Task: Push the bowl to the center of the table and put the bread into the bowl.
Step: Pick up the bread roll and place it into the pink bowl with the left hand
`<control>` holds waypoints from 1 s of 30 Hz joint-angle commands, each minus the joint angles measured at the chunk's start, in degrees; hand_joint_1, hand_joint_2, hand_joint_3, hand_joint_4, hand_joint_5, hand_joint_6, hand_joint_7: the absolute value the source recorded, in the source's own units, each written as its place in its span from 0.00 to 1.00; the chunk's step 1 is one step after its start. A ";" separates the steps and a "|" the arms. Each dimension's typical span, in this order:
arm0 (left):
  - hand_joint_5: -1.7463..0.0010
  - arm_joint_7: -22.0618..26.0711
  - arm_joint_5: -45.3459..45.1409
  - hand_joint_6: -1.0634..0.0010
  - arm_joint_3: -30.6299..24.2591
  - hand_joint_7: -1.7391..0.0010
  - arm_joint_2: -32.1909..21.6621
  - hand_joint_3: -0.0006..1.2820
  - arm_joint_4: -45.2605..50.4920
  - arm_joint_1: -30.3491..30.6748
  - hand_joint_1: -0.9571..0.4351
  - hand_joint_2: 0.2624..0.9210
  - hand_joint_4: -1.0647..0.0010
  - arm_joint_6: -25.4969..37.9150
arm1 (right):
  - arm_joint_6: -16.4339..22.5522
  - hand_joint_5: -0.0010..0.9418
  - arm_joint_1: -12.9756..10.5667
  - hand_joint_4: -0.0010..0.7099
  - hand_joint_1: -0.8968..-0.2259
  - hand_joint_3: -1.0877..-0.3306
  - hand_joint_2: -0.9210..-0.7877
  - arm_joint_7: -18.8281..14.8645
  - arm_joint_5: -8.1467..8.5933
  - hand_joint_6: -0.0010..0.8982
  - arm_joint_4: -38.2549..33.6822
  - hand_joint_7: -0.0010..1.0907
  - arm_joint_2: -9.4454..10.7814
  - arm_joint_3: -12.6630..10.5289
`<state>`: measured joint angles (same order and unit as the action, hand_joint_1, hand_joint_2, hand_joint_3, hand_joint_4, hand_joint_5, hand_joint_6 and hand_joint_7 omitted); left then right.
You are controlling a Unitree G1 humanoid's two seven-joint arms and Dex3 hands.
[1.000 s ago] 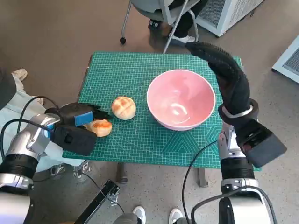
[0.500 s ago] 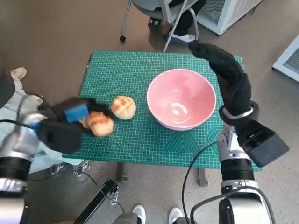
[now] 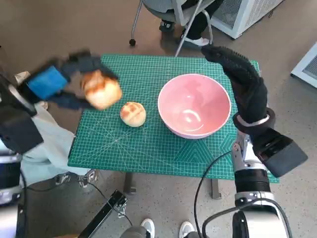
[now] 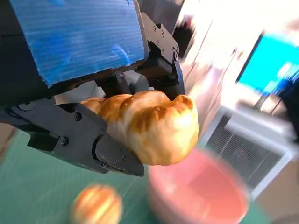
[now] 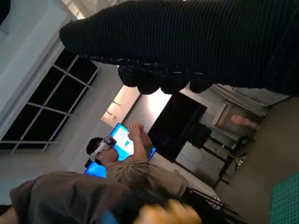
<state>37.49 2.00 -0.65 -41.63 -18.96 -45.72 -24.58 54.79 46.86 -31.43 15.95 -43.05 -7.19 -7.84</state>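
From the head view, my left hand point(image 3: 59, 82) grips 1 bread roll point(image 3: 101, 89) above the table's left edge; the bowl point(image 3: 194, 104) sits right of center, a second bun point(image 3: 132, 113) beside it. I should carry it level over the rim.

Left wrist view: fingers point(image 4: 88, 140) clasp the roll; the bowl is blurred.

Right wrist view: my right hand point(image 5: 196, 42) holds nothing, its fingers plainly visible.

A small table point(image 3: 148, 148) is covered by a green cutting mat point(image 3: 124, 144). On it sits a pink bowl point(image 3: 194, 105), nearer the right edge, and a round bun point(image 3: 132, 113) lies just beside the bowl, toward the left edge.
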 commanded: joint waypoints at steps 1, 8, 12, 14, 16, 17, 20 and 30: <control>0.31 -1.95 -1.20 0.34 1.96 0.35 4.89 0.06 1.47 -5.00 0.69 1.00 0.43 1.94 | -0.27 0.00 -0.57 0.45 0.41 0.42 0.00 -0.26 0.02 0.00 -0.99 0.85 -0.30 -0.11; 0.30 -4.84 -8.40 0.33 7.41 0.36 10.83 0.05 -2.14 -10.52 0.69 1.00 0.43 1.15 | -0.19 0.00 -0.70 0.45 0.40 0.42 0.00 -0.40 0.14 0.00 -0.57 0.85 -0.44 -0.07; 0.30 -6.52 -13.11 0.33 10.69 0.36 13.43 0.05 -9.77 -13.96 0.69 1.00 0.43 -2.93 | -0.28 0.00 -0.88 0.45 0.40 0.42 0.00 -0.72 0.51 0.00 -0.29 0.85 -0.58 -0.10; 0.30 -7.52 -15.02 0.33 12.14 0.36 14.97 0.05 -14.49 -15.78 0.69 1.00 0.42 -5.06 | -0.31 0.00 -0.89 0.45 0.40 0.42 0.00 -0.90 0.71 0.00 -0.31 0.85 -0.77 -0.22; 0.30 -8.99 -16.92 0.34 13.47 0.36 16.63 0.05 -19.43 -17.47 0.69 1.00 0.42 -7.06 | -0.40 0.00 -0.90 0.45 0.40 0.42 0.00 -1.08 0.96 0.00 -0.35 0.84 -0.94 -0.37; 0.30 -10.00 -17.97 0.34 14.20 0.36 17.57 0.05 -21.91 -18.23 0.69 1.00 0.42 -7.88 | -0.41 0.00 -0.96 0.45 0.40 0.42 0.00 -1.20 1.13 0.00 -0.36 0.84 -1.02 -0.46; 0.28 -13.13 -20.50 0.34 15.69 0.37 19.84 0.06 -28.09 -19.97 0.69 1.00 0.43 -10.20 | -0.39 0.00 -1.13 0.45 0.40 0.43 0.00 -1.49 1.53 0.00 -0.38 0.82 -1.19 -0.62; 0.28 -21.60 -25.52 0.38 18.89 0.35 27.22 0.07 -42.72 -22.04 0.69 1.00 0.44 -10.05 | -0.23 0.01 -2.30 0.46 0.40 0.44 0.00 -1.80 2.22 0.01 0.13 0.81 -1.70 -0.88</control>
<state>17.73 -22.50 17.46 -16.16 -58.40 -66.12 -35.15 54.88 46.31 -32.52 17.84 -42.84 -8.62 -8.54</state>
